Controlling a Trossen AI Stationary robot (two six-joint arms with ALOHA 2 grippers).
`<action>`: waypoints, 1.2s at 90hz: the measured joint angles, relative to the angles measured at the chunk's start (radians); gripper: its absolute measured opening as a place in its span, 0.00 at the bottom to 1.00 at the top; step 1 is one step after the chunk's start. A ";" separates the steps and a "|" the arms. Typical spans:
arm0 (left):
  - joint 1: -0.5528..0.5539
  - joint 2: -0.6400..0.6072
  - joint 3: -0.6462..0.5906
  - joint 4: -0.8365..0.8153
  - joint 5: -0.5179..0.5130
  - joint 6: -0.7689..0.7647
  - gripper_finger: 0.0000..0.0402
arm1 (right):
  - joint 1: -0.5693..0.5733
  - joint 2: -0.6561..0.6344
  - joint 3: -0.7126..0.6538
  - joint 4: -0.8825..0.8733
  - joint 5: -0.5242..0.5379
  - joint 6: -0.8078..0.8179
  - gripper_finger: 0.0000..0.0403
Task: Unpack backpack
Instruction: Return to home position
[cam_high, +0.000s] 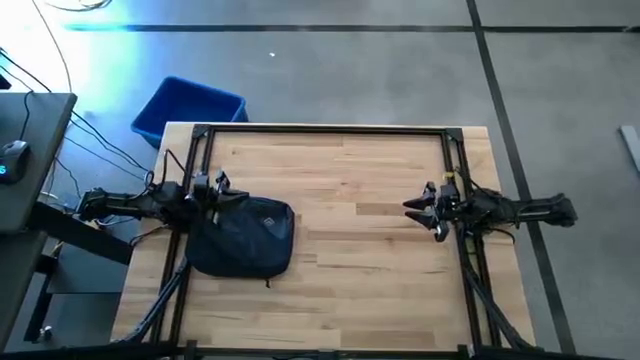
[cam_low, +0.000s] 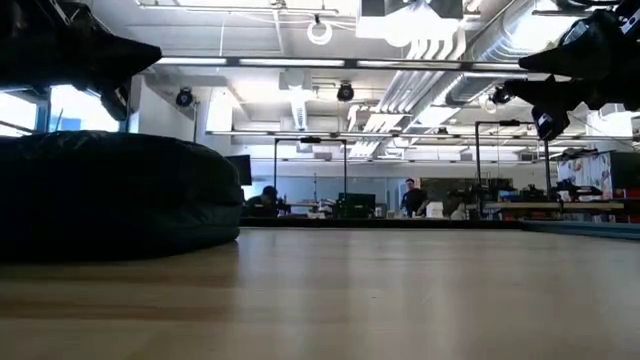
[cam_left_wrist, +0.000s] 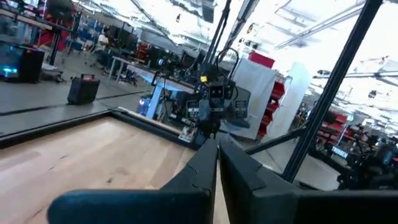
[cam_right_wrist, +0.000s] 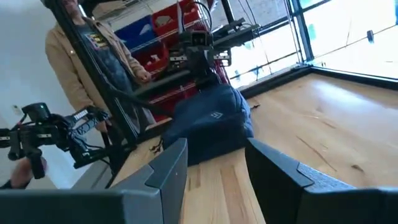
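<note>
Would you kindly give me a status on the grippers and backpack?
Left gripper shut, empty, raised over backpack edge. Right gripper open, raised, table's right side. Backpack on table's left. Blue bin on floor, off table.

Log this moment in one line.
backpack: on table, left side | left pincer: shut, above backpack's edge | right pincer: open, empty, over table's right side

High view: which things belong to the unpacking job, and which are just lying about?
Job: backpack on the table's left side; left tool, shut, at its edge; right tool, open, above the right side.
Lying about: blue bin on the floor beyond the table; side desk.
</note>
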 joint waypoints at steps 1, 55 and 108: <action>0.000 0.000 0.000 -0.002 0.000 0.000 0.00 | 0.000 0.000 0.000 0.000 0.000 0.000 0.37; 0.000 0.000 0.000 -0.142 -0.008 0.192 0.00 | 0.000 0.000 0.000 0.000 0.009 -0.438 0.37; 0.000 0.000 0.000 -0.143 -0.008 0.193 0.00 | 0.000 0.000 0.000 -0.001 0.009 -0.409 0.37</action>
